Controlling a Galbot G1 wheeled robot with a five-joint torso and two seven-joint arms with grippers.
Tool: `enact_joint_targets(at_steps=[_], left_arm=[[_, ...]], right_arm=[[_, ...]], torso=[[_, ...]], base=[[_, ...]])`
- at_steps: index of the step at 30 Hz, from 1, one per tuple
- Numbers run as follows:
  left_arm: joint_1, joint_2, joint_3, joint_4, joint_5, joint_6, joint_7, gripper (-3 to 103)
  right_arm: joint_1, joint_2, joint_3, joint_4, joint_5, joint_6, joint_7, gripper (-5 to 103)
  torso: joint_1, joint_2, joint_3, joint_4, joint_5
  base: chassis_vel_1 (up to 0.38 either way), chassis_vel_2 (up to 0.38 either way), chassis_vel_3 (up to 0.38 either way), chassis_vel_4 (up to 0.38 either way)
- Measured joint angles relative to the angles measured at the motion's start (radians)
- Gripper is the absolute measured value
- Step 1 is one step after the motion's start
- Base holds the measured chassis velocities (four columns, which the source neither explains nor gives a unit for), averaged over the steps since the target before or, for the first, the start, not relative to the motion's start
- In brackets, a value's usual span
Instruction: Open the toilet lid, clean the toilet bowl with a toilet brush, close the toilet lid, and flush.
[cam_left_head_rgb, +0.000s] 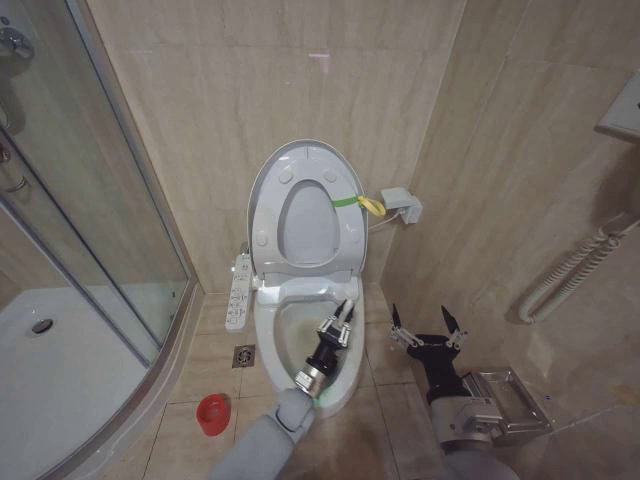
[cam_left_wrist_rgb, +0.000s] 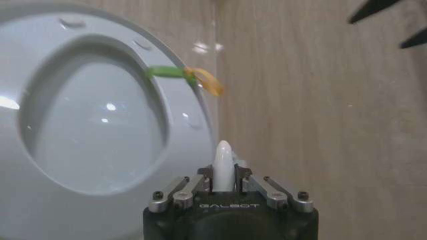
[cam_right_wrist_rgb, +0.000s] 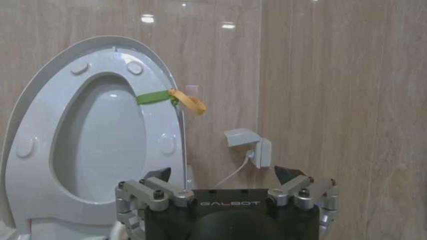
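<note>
The toilet lid (cam_left_head_rgb: 305, 220) stands raised against the wall, a green-yellow band (cam_left_head_rgb: 346, 200) tied at its edge. Below it the toilet bowl (cam_left_head_rgb: 264, 335) is uncovered. My left gripper (cam_left_head_rgb: 338, 325) hangs over the bowl's right side. It is shut on the white stick handle of the toilet brush (cam_left_wrist_rgb: 223, 160), whose tip pokes up between the fingers; the bristle head is hidden. The left wrist view faces the lid (cam_left_wrist_rgb: 93, 130). My right gripper (cam_left_head_rgb: 427, 325) is open and holds nothing, right of the toilet, also facing the lid (cam_right_wrist_rgb: 100, 135). The red cup holder (cam_left_head_rgb: 212, 413) sits on the floor, left of the bowl.
A glass shower enclosure (cam_left_head_rgb: 90, 200) and white tray (cam_left_head_rgb: 60, 370) fill the left. A bidet control panel (cam_left_head_rgb: 238, 290) and floor drain (cam_left_head_rgb: 244, 356) lie beside the toilet. A wall socket (cam_left_head_rgb: 402, 206), a white hose (cam_left_head_rgb: 570, 270) and a metal holder (cam_left_head_rgb: 505, 405) are on the right.
</note>
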Motion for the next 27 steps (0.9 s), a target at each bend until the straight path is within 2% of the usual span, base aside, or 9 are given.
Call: enact_joint_targets(at_steps=[5, 10, 20, 27], left_arm=[[-0.013, 0.005, -0.017, -0.038, 0.001, 0.0, -0.011, 22], [0.0, -0.003, 0.005, -0.05, -0.011, 0.0, -0.006, 22], [0.006, -0.048, 0.045, 0.071, -0.026, 0.0, 0.025, 22], [-0.028, -0.048, 0.057, 0.014, -0.041, 0.0, 0.03, 22]], right_arm=[[0.0, 0.0, 0.0, 0.0, 0.0, 0.0, 0.0, 100], [0.0, 0.0, 0.0, 0.0, 0.0, 0.0, 0.0, 100], [0.0, 0.0, 0.0, 0.0, 0.0, 0.0, 0.0, 100], [0.0, 0.0, 0.0, 0.0, 0.0, 0.0, 0.0, 100]], torso=[[0.0, 0.0, 0.0, -0.0002, -0.0001], [0.0, 0.0, 0.0, -0.0003, -0.0001], [0.0, 0.0, 0.0, -0.0002, 0.0], [0.0, 0.0, 0.0, -0.0005, -0.0001]], base=[[0.0, 0.0, 0.0, 0.0], [0.0, 0.0, 0.0, 0.0], [0.0, 0.0, 0.0, 0.0], [0.0, 0.0, 0.0, 0.0]])
